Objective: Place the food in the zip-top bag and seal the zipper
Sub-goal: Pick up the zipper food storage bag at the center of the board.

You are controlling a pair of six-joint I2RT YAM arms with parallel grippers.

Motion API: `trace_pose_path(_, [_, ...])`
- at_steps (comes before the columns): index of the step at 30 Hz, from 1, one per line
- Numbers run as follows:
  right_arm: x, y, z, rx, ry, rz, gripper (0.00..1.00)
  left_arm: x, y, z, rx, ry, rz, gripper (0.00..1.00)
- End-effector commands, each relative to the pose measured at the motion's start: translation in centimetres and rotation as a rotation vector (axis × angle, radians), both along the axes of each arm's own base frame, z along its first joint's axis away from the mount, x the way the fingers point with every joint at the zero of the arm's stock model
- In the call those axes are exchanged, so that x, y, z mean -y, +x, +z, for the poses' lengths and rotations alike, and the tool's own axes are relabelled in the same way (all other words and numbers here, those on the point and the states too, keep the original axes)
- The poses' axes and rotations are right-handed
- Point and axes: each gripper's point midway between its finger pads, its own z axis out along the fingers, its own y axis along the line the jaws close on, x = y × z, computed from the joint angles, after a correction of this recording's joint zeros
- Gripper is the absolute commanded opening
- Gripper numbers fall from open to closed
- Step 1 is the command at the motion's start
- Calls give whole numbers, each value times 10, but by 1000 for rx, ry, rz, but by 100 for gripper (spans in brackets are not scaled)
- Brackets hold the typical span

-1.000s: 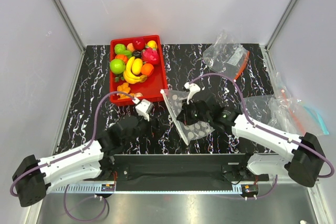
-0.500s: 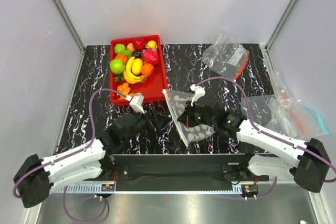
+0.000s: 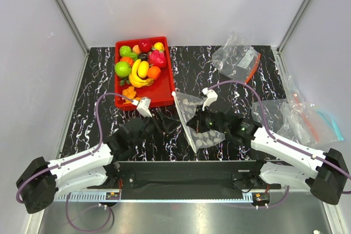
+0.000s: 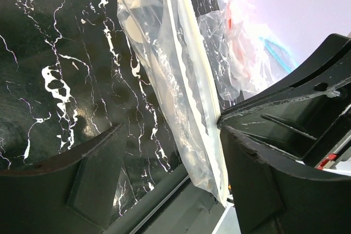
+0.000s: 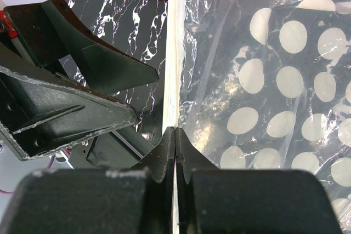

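**Dotted bag pinched at the zipper, fruit waiting in the tray**

From where I stand, the small clear plastic zip-top bag (image 3: 189, 103) printed with white dots stands on edge near the middle of the black marbled desk (image 3: 93, 97), a little toward 6 o'clock, its mouth edge turned toward 9 o'clock. The right pincer (image 5: 174, 135) is pressed fully together on the thin whitish zipper (image 5: 175, 53), gripping the bag by that strip from the 3 o'clock side. The left pincer (image 4: 170, 127) stands wide apart with both fingers on the 9 o'clock side of the same edge and nothing in its grasp; whether the finger nearest the strip touches it I cannot tell.

The food lies in the shallow red plastic tray (image 3: 165, 89) at 11 o'clock, well apart from the bag: a glossy yellow banana bunch (image 3: 140, 78), a green apple (image 3: 122, 69), a round orange (image 3: 154, 72) and a yellow oval fruit (image 3: 143, 68). I see no fruit inside the bag.

The film looks thin, limp and slippery, so I'd expect it to sag or fold if held anywhere but the stiffer zipper strip. The sensible hold is one lip per pincer; catching both lips together would leave the mouth closed. The fruits look hard, light and smooth, and the round ones could squirt out of a pinch
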Motion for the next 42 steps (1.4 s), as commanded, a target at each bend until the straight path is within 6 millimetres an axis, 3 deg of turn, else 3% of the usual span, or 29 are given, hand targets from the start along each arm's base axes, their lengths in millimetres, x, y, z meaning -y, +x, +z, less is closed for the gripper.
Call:
trace_pose_path(1, [-4,3,17,40,55,-10,0,4,11,38,90,-63,22,72])
trace_pose_path(8, [-4,2,23,48,68,-7,0,1,24,37,97,-11,70,62])
trace_pose_path(16, [-5,-3,26,45,74,19,0,13,30,33,61,-11,45,50])
trace_pose_path(25, [-2,-3,20,39,52,13,0,17,31,36,59,-32,29,50])
trace_pose_path(27, [-2,-3,18,39,47,11,0,10,29,30,44,-20,47,51])
trace_pose_path(28, [-2,-2,18,39,46,8,0,4,28,41,55,-60,70,51])
trace_pose_path(29, [-2,-2,18,41,46,9,0,-4,27,30,46,-59,102,51])
trace_pose_path(31, [-3,-2,19,40,49,13,0,-12,25,47,86,-134,126,53])
trace_pose_path(33, [-4,-3,19,40,51,15,0,-15,24,47,94,-122,132,54])
trace_pose_path(37, [-5,-2,20,44,52,18,0,-8,25,58,102,-110,105,54])
trace_pose_path(42, [-7,-2,23,43,64,26,0,0,28,53,78,-102,93,53])
